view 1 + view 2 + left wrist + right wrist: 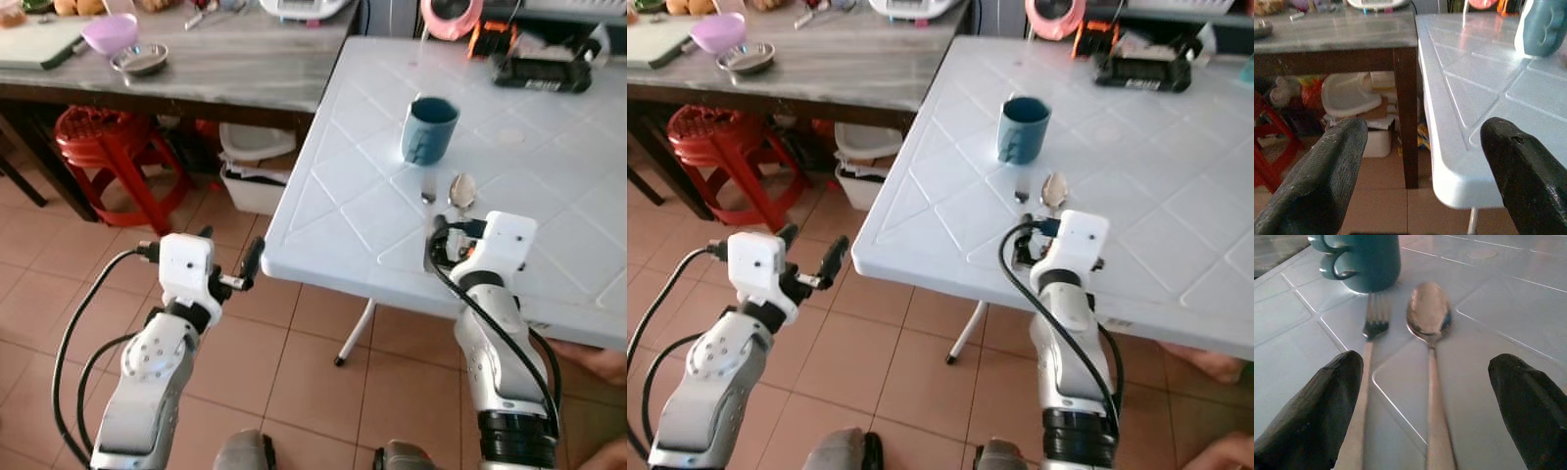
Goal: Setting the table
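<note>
A blue mug [429, 128] stands upright on the white plastic table [343, 206]. Just in front of it lie a fork [1371, 328] and a spoon [1428, 313], side by side with their handles toward me. My right gripper [1425, 387] hovers low over those handles, open, with one finger [1317, 406] outside the fork and the other beyond the spoon. Nothing is held. My left gripper [231, 250] is open and empty, off the table's left edge above the tiled floor.
A stone-topped counter [225, 69] at the back left carries a purple bowl [110, 32], a metal dish [139, 60] and a cutting board [34, 44]. A red stool [103, 142] and a white bin [257, 162] stand below it. A black device [542, 70] lies at the table's far side.
</note>
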Robot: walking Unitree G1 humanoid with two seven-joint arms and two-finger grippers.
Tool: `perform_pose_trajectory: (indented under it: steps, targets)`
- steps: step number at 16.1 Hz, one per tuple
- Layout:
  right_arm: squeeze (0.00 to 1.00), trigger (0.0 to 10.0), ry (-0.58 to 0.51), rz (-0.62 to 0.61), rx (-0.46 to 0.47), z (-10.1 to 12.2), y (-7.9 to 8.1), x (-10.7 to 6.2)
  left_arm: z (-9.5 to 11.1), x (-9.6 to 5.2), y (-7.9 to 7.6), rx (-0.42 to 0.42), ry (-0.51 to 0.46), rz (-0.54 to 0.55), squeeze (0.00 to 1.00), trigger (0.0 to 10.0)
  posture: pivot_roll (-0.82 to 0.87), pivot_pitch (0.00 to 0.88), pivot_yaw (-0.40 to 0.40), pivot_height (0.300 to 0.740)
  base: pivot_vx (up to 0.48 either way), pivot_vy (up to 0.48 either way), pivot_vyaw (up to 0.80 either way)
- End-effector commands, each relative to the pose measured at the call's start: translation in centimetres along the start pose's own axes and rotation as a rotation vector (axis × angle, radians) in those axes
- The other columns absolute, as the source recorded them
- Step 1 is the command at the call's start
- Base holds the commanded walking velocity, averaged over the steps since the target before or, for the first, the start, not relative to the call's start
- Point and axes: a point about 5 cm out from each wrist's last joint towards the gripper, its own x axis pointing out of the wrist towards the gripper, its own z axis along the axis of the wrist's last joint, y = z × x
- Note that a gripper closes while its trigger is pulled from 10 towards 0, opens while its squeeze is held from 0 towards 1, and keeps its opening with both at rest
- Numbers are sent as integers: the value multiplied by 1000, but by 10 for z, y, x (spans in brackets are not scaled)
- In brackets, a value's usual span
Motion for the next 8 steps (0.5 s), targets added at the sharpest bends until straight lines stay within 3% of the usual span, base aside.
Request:
perform_pose_trajectory:
  steps: [1, 3, 4, 5, 6, 7, 8]
  targets:
    - [0, 10000, -38, 44, -31, 15, 11, 6, 3, -4, 1, 9, 3, -9, 0, 10000, 64, 151, 78, 719, 0, 0, 0]
    - [0, 10000, -43, 38, -98, 28, 15, 12, 4, -7, 1, 10, 13, -12, 0, 10000, 70, 155, 78, 719, 0, 0, 0]
    - [0, 10000, -96, 49, -205, 38, 17, 16, 5, -8, 3, 12, 17, -8, 0, 10000, 72, 157, 78, 719, 0, 0, 0]
    - [0, 10000, -103, 73, -187, 39, 19, 16, 5, -8, 3, 12, 18, -8, 0, 10000, 72, 157, 78, 719, 0, 0, 0]
    - [0, 10000, -105, 137, -101, 41, 21, 15, 5, -8, 4, 13, 20, -6, 0, 10000, 73, 161, 79, 719, 0, 0, 0]
    - [0, 10000, -79, 125, -31, 38, 18, 15, 5, -8, 3, 13, 23, -6, 0, 10000, 73, 161, 79, 719, 0, 0, 0]
    - [0, 10000, -70, 120, -23, 37, 16, 17, 5, -8, 3, 13, 25, -7, 0, 10000, 73, 164, 81, 719, 0, 0, 0]
